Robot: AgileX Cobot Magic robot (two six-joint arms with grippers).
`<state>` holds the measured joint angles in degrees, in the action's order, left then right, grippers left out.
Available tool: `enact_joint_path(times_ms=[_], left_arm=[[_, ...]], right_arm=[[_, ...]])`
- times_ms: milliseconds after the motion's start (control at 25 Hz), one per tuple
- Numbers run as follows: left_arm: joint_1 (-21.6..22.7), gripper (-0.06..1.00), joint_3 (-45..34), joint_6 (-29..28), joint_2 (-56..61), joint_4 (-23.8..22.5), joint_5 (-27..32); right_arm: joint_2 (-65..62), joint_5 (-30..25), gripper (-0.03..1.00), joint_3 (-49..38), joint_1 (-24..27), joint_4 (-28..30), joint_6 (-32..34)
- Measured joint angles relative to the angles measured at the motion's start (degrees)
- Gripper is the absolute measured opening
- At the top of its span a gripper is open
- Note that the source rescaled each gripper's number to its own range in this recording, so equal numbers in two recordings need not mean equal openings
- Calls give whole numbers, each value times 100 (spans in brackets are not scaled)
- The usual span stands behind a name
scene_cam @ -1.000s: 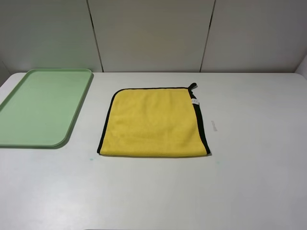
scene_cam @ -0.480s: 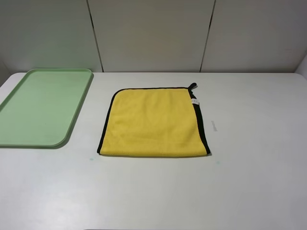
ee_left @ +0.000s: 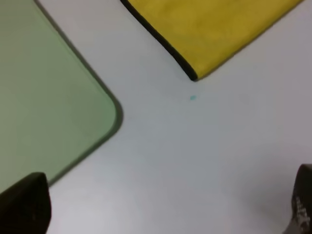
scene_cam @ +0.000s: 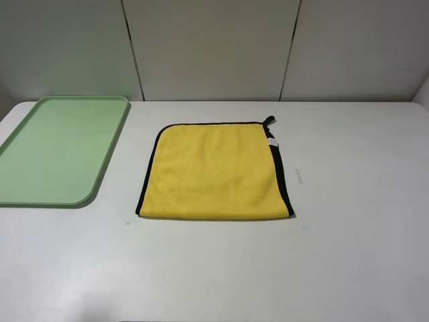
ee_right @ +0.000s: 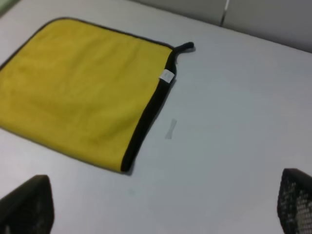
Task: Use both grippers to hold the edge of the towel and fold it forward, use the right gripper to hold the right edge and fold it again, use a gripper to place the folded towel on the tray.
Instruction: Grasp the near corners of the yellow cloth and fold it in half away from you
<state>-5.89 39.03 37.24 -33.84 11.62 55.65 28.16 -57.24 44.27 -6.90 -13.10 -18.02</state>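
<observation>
Towel (scene_cam: 213, 171) position, please?
— On my high camera it lies flat in the middle of the white table (scene_cam: 348, 255). It is yellow side up, with black edging and a wide black band along its 3 o'clock edge.
— Any markers on it?
— A small black loop (scene_cam: 270, 121) sticks out at the 1 o'clock corner, with a white label (scene_cam: 271, 141) just below it on the band.
— And the tray?
— The green tray (scene_cam: 100, 176) sits at 9 o'clock from the towel, apart from it, with bare table between them.
— Claws?
— My left gripper (ee_left: 163, 209) is spread wide and holds nothing. I see one dark fingertip (ee_left: 24, 207) at each side of the wrist view, above bare table near the tray's corner and the towel's corner. My right gripper (ee_right: 160, 202) is just as wide and empty, off the towel on its black-band side.
</observation>
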Motion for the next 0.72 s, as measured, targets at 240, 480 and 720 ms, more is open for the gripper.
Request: enact_joint_path(times_ms=[240,480,720], left_arm=[[0,99,189,962,-1099,431,-530],[0,99,189,2195,-2123,1181,-1020],[0,98,189,3244,-2874,2074,-1318]], right_arm=[[1040,172,100,97,0,-369,-984],[1935,307,100,97,0,-467,-2237],[2830,664,100,97,0,-493,-3590]])
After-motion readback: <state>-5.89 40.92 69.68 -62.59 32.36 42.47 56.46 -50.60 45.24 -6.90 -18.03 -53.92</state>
